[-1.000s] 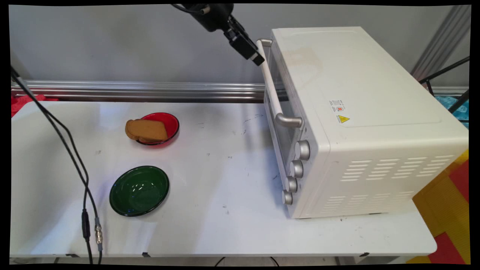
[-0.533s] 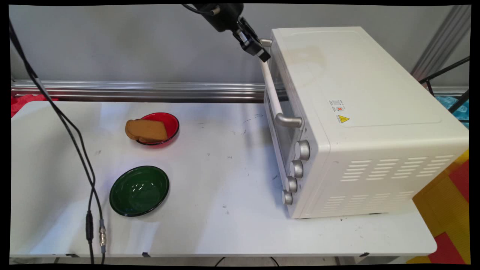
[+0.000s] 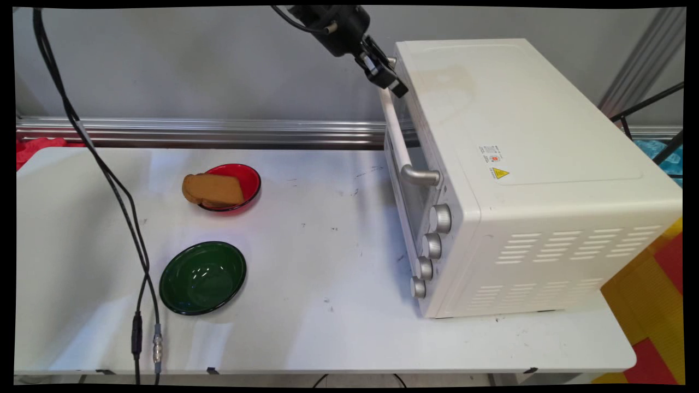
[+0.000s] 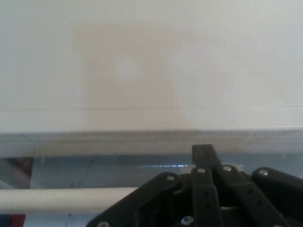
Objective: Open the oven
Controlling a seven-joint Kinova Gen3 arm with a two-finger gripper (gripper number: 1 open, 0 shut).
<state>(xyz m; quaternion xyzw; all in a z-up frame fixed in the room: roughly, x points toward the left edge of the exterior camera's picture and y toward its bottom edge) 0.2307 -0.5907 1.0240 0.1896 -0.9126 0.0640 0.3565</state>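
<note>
On the counter (image 3: 327,338) a green bowl (image 3: 202,278) sits empty; behind it a red bowl (image 3: 238,183) holds a bread slice (image 3: 213,190). Further right, the hand (image 3: 394,86) hangs at the white toaster oven (image 3: 524,180), at its top front edge above the door handle (image 3: 396,131); its grip is shut and empty

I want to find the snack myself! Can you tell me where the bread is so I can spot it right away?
Start at the big white toaster oven on the right of the white table, then look left to two shallow bowls. The slice of bread lies in the red bowl, the one nearer the wall, hanging over its left rim. The green bowl in front holds nothing.
</note>
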